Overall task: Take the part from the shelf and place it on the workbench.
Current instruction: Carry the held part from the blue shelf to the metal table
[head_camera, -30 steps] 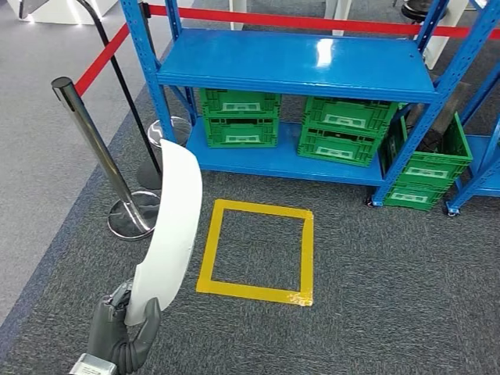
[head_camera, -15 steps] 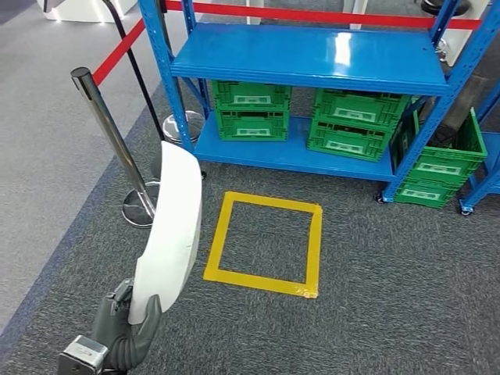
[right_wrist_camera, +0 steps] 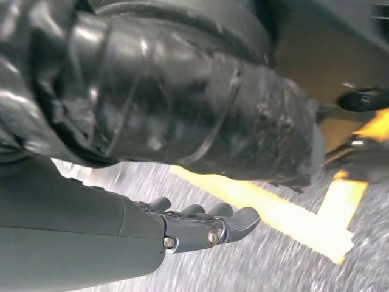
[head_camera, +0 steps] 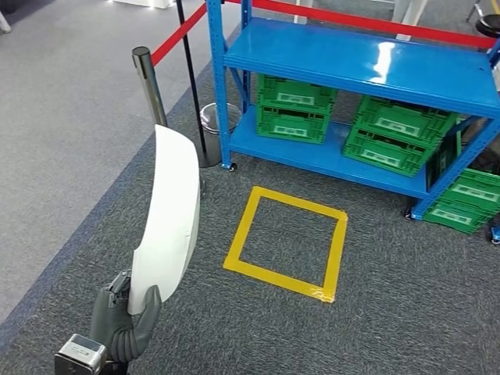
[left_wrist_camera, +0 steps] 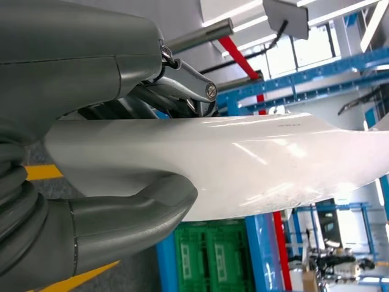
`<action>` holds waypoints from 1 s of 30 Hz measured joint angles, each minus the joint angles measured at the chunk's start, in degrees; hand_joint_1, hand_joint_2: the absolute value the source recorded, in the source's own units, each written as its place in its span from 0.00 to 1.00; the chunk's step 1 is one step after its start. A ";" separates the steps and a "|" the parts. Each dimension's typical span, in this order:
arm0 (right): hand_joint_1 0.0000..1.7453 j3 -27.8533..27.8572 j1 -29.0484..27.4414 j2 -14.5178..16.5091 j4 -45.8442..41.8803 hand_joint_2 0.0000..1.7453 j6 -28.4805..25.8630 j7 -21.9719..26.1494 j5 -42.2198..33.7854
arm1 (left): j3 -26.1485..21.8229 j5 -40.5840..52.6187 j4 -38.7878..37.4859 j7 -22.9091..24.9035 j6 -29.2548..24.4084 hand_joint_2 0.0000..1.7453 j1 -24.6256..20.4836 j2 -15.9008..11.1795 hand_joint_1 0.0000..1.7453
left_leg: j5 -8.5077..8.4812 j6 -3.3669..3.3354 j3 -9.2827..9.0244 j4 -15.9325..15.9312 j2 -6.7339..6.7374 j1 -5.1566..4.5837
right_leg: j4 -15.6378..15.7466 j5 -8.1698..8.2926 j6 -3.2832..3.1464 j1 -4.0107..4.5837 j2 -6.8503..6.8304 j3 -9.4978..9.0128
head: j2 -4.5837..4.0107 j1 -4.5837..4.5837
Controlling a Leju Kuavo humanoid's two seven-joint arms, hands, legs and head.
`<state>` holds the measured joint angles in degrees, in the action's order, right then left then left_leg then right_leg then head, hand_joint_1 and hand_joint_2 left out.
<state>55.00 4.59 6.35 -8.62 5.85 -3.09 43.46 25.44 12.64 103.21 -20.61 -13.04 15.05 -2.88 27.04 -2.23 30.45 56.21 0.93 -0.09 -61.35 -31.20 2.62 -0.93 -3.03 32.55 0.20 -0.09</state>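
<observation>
A long, curved white part (head_camera: 168,220) stands upright at the lower left of the head view, and my left hand (head_camera: 123,324) grips its lower end. Close up in the left wrist view, the thumb (left_wrist_camera: 133,210) presses one face of the white part (left_wrist_camera: 257,161) while the darker fingers (left_wrist_camera: 183,82) lie against the other face. My right hand (right_wrist_camera: 202,225) hangs over the carpet with its fingers stretched out and nothing in it. The blue shelf (head_camera: 359,58) stands ahead at the upper right.
Green crates (head_camera: 294,109) sit on the shelf's lower board, with more (head_camera: 472,199) at the far right. A yellow tape square (head_camera: 289,242) marks the dark carpet ahead. A chrome post (head_camera: 148,74) with a red belt (head_camera: 176,35) stands at the left of the shelf.
The whole view has shifted: the shelf, the post and the yellow square slid to the right in the picture as the camera turned left. The left hand still holds the white part.
</observation>
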 joint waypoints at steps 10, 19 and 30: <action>0.00 12.99 -5.05 6.87 -28.94 0.00 3.12 -4.39 -12.92 | 0.05 -0.67 0.00 -0.96 -0.03 1.00 0.52 -0.08 1.00 | -1.04 0.07 2.02 1.21 -6.51 -0.78 | 3.84 1.68 -1.50 0.19 7.79 -3.12 | 0.00 -0.22; 0.00 19.82 -5.92 10.25 -44.18 0.00 2.61 -3.73 -13.75 | 0.04 0.52 0.02 -1.73 -1.09 1.00 0.86 -0.10 1.00 | 7.12 3.46 10.18 18.48 -1.56 0.48 | 4.77 2.22 -2.62 -0.22 0.89 -3.40 | 0.00 0.46; 0.00 18.03 -6.70 12.50 -48.61 0.00 -1.48 -1.59 -18.78 | -0.13 1.21 0.38 -0.62 -1.44 1.00 1.33 -0.01 1.00 | -0.30 0.42 1.52 0.93 0.32 0.17 | 1.85 -1.10 0.34 -0.21 -1.23 -3.16 | 0.00 0.23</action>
<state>73.04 -2.11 18.85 -57.24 4.37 -4.68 24.68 25.32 13.86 103.59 -21.23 -14.48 16.38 -2.88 26.74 -1.81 31.97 57.14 1.25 0.08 -59.50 -32.30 2.97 -1.14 -4.26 29.39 0.20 0.14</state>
